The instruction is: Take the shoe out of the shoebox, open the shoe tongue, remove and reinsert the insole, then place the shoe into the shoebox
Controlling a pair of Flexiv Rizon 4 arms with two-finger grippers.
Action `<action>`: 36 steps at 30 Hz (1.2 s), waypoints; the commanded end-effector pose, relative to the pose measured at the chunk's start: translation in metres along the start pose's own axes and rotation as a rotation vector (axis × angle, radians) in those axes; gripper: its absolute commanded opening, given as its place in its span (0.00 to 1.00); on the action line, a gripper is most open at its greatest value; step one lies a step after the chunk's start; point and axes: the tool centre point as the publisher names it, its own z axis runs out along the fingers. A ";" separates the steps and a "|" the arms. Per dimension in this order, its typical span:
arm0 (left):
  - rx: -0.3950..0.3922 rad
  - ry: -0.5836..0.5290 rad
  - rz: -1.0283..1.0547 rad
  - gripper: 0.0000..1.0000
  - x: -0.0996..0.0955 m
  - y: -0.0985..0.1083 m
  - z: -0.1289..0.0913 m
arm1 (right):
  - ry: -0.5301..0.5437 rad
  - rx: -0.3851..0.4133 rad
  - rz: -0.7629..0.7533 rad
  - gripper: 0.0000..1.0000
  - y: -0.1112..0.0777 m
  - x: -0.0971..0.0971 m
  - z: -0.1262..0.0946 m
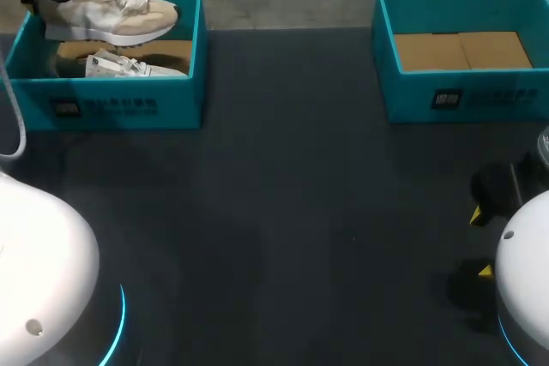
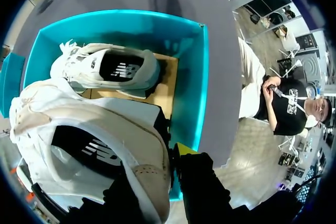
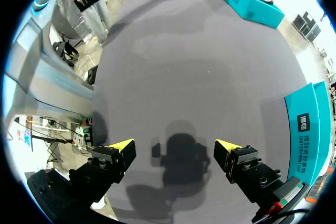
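Our left claw (image 2: 155, 174) is clamped on the heel of the shoe (image 1: 111, 8), holding it above the far-left shoebox (image 1: 194, 57), where a second shoe (image 1: 129, 66) lies inside. Our right claw (image 3: 176, 150) hovers spread wide over the table (image 1: 283, 212) at near right. The shoebox's front label (image 1: 110, 107) is too small to read, and the held shoe's insole (image 2: 84, 148) carries a white logo.

The shoe (image 2: 100, 145) covers much of the left claw (image 2: 157, 177).

A dark grey, matte table (image 1: 292, 212) fills the head view from the lower edge up to its far edge near the top of the frame. The surface is plain and evenly lit, with a soft shadow (image 1: 463, 291) at the lower right.
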 end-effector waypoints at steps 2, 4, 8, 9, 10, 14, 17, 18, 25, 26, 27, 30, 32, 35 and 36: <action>0.000 0.005 -0.006 0.00 -0.003 0.008 -0.001 | -0.003 0.001 0.000 1.00 0.000 0.002 0.001; -0.004 0.009 -0.012 0.00 -0.004 0.012 0.000 | -0.003 0.001 0.000 1.00 0.000 0.002 0.001; -0.005 0.017 -0.023 0.00 -0.006 0.019 0.001 | -0.003 0.001 0.000 1.00 0.000 0.002 0.001; -0.005 0.025 -0.028 0.00 -0.007 0.021 0.003 | -0.003 0.001 0.000 1.00 0.000 0.002 0.001; -0.005 0.026 -0.028 0.00 -0.008 0.023 0.004 | -0.003 0.001 0.000 1.00 0.000 0.002 0.001; -0.007 0.028 -0.029 0.00 -0.011 0.027 0.008 | -0.003 0.001 0.000 1.00 0.000 0.002 0.001; -0.005 0.039 -0.033 0.00 -0.013 0.029 0.015 | -0.003 0.001 0.000 1.00 0.000 0.002 0.001; 0.001 0.042 -0.037 0.00 -0.013 0.030 0.017 | -0.003 0.001 0.000 1.00 0.000 0.002 0.001; 0.019 0.046 -0.045 0.00 -0.013 0.032 0.029 | -0.003 0.001 0.000 1.00 0.000 0.002 0.001; 0.026 0.043 -0.053 0.00 -0.012 0.033 0.031 | -0.003 0.001 0.000 1.00 0.000 0.002 0.001; 0.031 0.034 -0.056 0.00 -0.011 0.034 0.031 | -0.003 0.001 0.000 1.00 0.000 0.002 0.001; 0.031 0.034 -0.056 0.00 -0.011 0.034 0.031 | -0.003 0.001 0.000 1.00 0.000 0.002 0.001; 0.031 0.034 -0.056 0.00 -0.011 0.034 0.031 | -0.003 0.001 0.000 1.00 0.000 0.002 0.001; 0.031 0.034 -0.056 0.00 -0.011 0.034 0.031 | -0.003 0.001 0.000 1.00 0.000 0.002 0.001; 0.031 0.034 -0.056 0.00 -0.011 0.034 0.031 | -0.003 0.001 0.000 1.00 0.000 0.002 0.001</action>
